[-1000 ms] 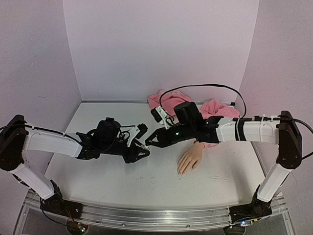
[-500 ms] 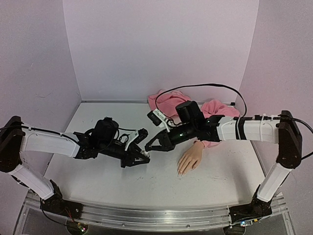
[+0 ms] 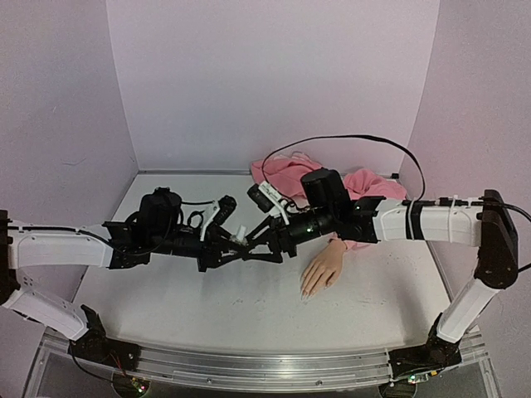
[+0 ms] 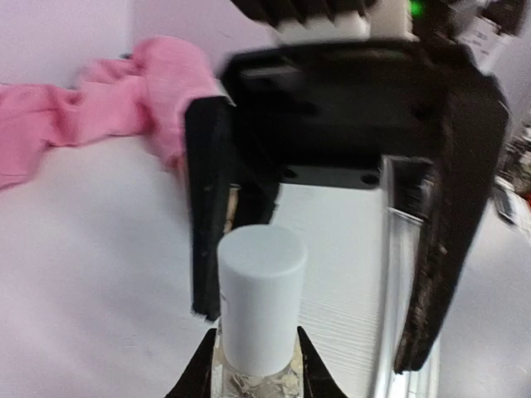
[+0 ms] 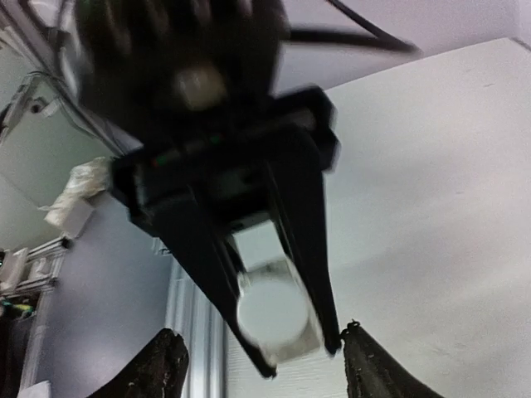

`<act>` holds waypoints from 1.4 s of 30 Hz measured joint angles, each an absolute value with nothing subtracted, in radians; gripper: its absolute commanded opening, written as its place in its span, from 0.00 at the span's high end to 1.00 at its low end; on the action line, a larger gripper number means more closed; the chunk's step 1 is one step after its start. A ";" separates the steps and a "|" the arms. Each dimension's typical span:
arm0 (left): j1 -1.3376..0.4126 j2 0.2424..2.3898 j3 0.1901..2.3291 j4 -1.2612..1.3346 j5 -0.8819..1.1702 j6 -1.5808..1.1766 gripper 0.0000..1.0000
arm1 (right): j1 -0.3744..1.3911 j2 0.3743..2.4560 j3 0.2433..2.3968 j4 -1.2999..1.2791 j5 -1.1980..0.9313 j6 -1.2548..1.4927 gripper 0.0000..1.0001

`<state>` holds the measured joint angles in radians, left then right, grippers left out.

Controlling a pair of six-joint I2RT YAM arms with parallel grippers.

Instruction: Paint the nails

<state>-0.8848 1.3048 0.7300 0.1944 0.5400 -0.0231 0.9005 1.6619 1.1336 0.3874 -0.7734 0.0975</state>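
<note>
Left gripper point(image 3: 235, 243): clamped on one small bottle point(image 4: 259, 308) with clear glass and a smooth white cylinder cap, held at a slant. Right gripper point(image 3: 261, 246): two black jaws spread apart, facing the left one. In the left wrist view the cap stands between the jaws, close beside one and well clear of the other.

One beige hand point(image 3: 323, 267) lies palm down, right of centre on the white table point(image 3: 166, 303). Its nails point(image 3: 305, 292) point lower left, too small to count. Rumpled pink sleeve point(image 3: 286, 172) behind.
</note>
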 measured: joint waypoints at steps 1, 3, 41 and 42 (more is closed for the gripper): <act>-0.886 1.285 0.723 0.204 0.455 -0.023 1.00 | 0.903 1.660 1.134 0.389 -0.703 0.130 0.19; -0.892 1.252 0.711 0.221 0.233 -0.007 1.00 | 0.904 1.656 1.129 0.404 -0.595 0.205 0.15; -0.967 1.347 0.720 0.197 -0.260 -0.107 1.00 | 1.004 1.875 1.357 0.519 -0.105 0.670 1.00; -0.963 1.338 0.719 0.183 -0.241 -0.110 1.00 | 0.999 1.875 1.338 0.552 -0.134 0.665 1.00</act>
<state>-0.9627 1.3380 0.7189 0.1829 -0.2409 -0.1097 0.9993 1.8748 1.3376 0.5522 -0.1341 0.6651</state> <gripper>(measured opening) 0.209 0.145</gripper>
